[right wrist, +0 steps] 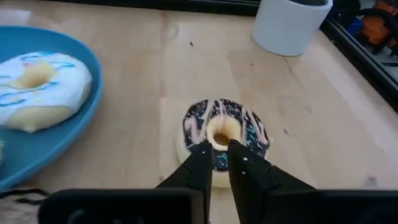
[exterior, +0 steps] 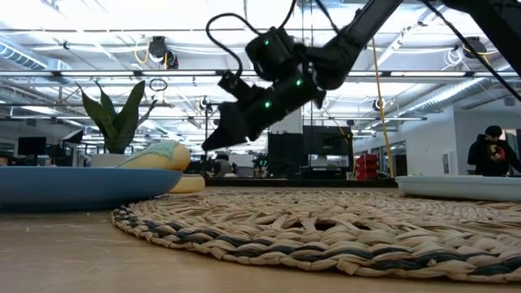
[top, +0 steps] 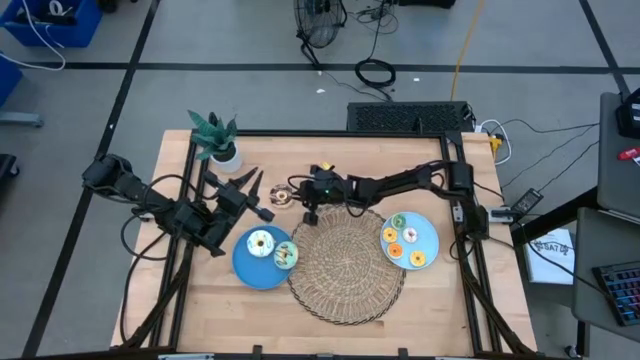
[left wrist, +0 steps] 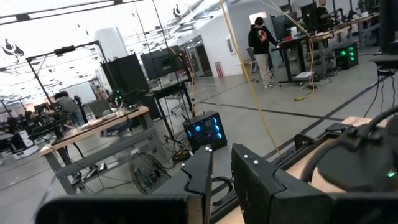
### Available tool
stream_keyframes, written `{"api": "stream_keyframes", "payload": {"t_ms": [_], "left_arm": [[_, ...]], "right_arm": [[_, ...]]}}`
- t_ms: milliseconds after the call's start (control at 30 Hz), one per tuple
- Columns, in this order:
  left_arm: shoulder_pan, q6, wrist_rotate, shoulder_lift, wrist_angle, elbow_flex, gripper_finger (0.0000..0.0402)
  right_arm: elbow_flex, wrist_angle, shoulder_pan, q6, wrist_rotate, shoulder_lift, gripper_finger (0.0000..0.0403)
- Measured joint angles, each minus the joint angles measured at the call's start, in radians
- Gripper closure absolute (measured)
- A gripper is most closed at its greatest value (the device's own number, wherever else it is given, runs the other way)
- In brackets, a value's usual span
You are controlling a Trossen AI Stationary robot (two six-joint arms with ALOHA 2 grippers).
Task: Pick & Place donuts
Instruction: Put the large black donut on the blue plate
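Chocolate-iced donut lies on the wooden worktop. Right gripper jaws nearly closed at its rim. Left gripper jaws slightly open, empty.

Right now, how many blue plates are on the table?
2. One blue plate sits left of the woven mat, near the left arm, holding two donuts. The other plate sits right of the mat, holding several small donuts. None seems hidden.

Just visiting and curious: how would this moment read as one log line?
right claw: over chocolate donut, fingers nearly together | left claw: waiting near plant pot | white donut: on blue plate
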Motion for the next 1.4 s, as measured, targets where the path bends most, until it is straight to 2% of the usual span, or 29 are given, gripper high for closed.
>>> {"api": "stream_keyframes", "payload": {"t_ms": [167,267,400,567,733,867,1100,1400], "left_arm": [[0.0,0.0,-0.007,0.0,0.001,0.0,0.0337],[0.0,0.0,-0.007,0.0,0.001,0.0,0.0337],[0.0,-0.001,-0.007,0.0,0.001,0.0,0.0337],[0.002,-0.014,-0.007,0.0,0.0,0.0,0.0336],[0.002,-0.032,-0.007,0.0,0.001,0.0,0.0336],[0.002,-0.032,-0.007,0.0,0.001,0.0,0.0337],[0.002,-0.032,-0.006,0.0,0.001,0.0,0.0336],[0.006,-0.032,-0.008,0.0,0.001,0.0,0.0337]], "right_arm": [[0.0,-0.023,0.017,-0.006,-0.001,-0.026,0.0378],[0.0,-0.068,0.015,-0.052,-0.003,-0.014,0.0359],[-0.001,-0.091,0.01,-0.045,-0.024,0.02,0.0283],[0.001,0.023,0.01,-0.002,-0.025,0.077,0.0168],[0.0,0.086,0.004,0.021,0.02,0.107,0.01],[-0.002,0.074,-0.01,0.031,0.081,0.119,0.0083],[0.003,0.123,-0.037,0.112,-0.027,0.141,0.0081],[0.112,0.127,-0.036,0.116,-0.071,0.248,0.0081]]}}
